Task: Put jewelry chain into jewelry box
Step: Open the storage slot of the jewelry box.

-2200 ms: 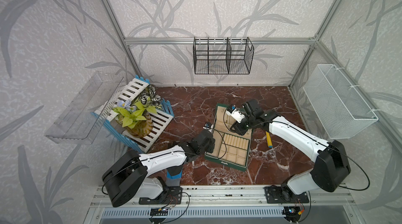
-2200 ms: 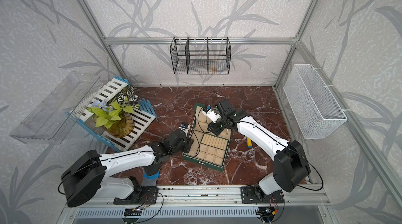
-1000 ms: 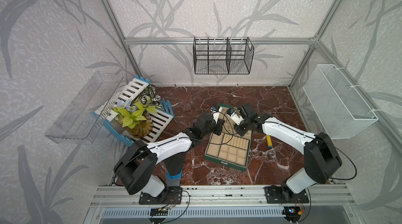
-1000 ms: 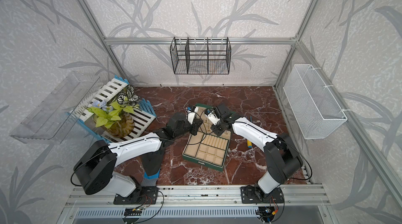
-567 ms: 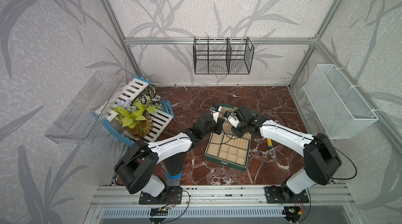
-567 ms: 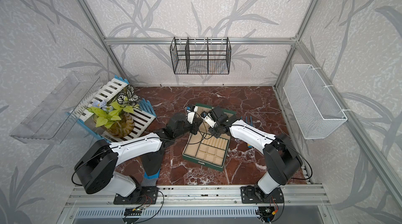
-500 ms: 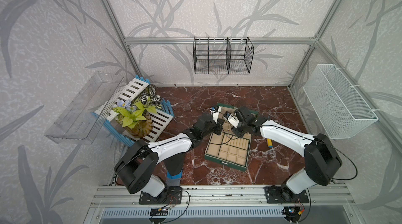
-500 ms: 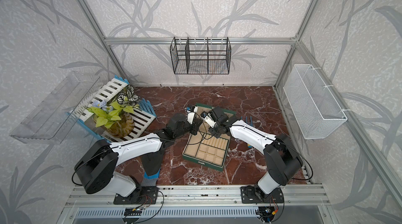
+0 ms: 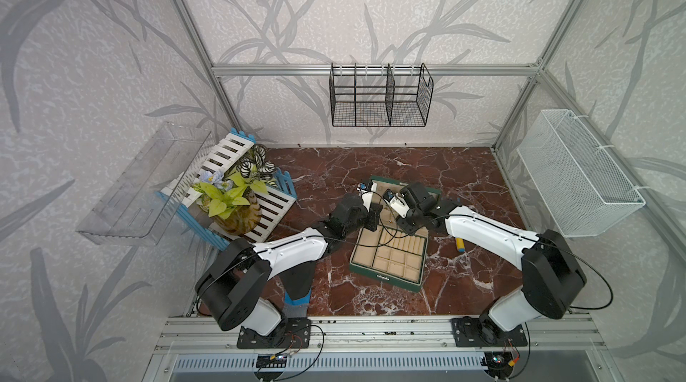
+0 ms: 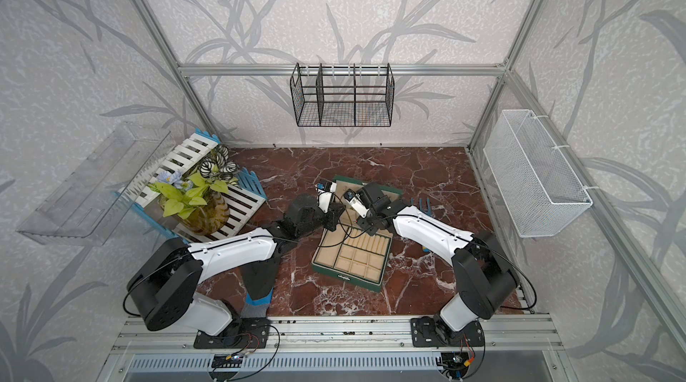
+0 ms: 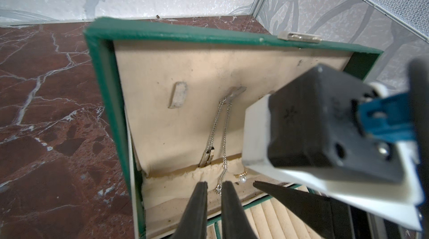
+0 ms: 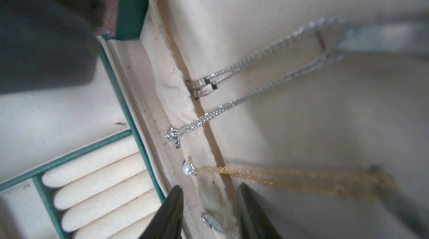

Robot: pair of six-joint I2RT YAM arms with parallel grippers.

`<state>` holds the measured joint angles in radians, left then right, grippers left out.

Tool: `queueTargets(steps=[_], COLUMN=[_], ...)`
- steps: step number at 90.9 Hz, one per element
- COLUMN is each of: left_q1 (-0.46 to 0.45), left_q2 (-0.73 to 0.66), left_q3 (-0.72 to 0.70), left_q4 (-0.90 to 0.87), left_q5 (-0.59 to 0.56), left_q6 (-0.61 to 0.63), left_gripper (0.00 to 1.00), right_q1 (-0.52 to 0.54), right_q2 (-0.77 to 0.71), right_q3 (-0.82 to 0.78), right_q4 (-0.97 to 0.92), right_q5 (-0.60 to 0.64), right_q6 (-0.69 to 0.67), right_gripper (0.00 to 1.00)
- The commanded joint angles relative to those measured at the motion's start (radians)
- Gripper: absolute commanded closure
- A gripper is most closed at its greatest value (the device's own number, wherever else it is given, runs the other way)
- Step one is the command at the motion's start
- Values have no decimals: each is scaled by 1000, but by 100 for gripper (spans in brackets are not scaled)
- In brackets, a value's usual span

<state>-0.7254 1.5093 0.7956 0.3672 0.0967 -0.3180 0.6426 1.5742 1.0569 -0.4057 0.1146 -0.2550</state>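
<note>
Both arms crowd the raised lid [image 11: 185, 37] of the jewelry box [image 9: 401, 283]. The gold chain [image 12: 232, 171], which I take as the task's chain, hangs down the beige lining inside that lid; its pearl pendant [image 12: 186, 170] lies on the lip of the lid pocket; its upper end is too blurred to judge how well it sits. The silver chain [image 11: 225, 138] hangs beside it from a hook [image 11: 236, 91].

The right gripper [image 12: 210, 186] has its fingers spread, straddling the pocket lip and holding nothing, with the pearl just beyond the tips. The left gripper [image 11: 214, 184] has its fingers drawn almost together with a thin slit left; the silver chain's end dangles right at the tips; whether they nip anything I cannot tell.

There is danger from here. A finger pulling away close to the pearl could hook the gold links and drag the chain off the lining; a left tip could snag the silver end the same way. The two grippers sit very near each other, so a careless move risks a knock. A bump on the upright lid could swing it and shake both chains loose.
</note>
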Motion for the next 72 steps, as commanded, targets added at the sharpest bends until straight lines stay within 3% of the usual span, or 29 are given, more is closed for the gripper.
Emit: queueTargets(steps=[1, 25, 45, 72], left_q1=[-3, -6, -29, -60], left_q2=[-1, 26, 57, 111], left_q3=[-2, 20, 40, 63], left_q4=[19, 12, 18, 75], left_q5=[19, 27, -42, -146], left_q6=[-9, -7, -1, -7], left_gripper=[84, 84, 85, 80], right_q1=[-8, -9, -20, -77], right_q2=[39, 1, -40, -104], right_q3=[12, 13, -7, -62], right_q4=[-17, 6, 28, 85], right_q5=[16, -10, -68, -258], right_q6=[25, 49, 86, 161], right_gripper=[59, 77, 100, 100])
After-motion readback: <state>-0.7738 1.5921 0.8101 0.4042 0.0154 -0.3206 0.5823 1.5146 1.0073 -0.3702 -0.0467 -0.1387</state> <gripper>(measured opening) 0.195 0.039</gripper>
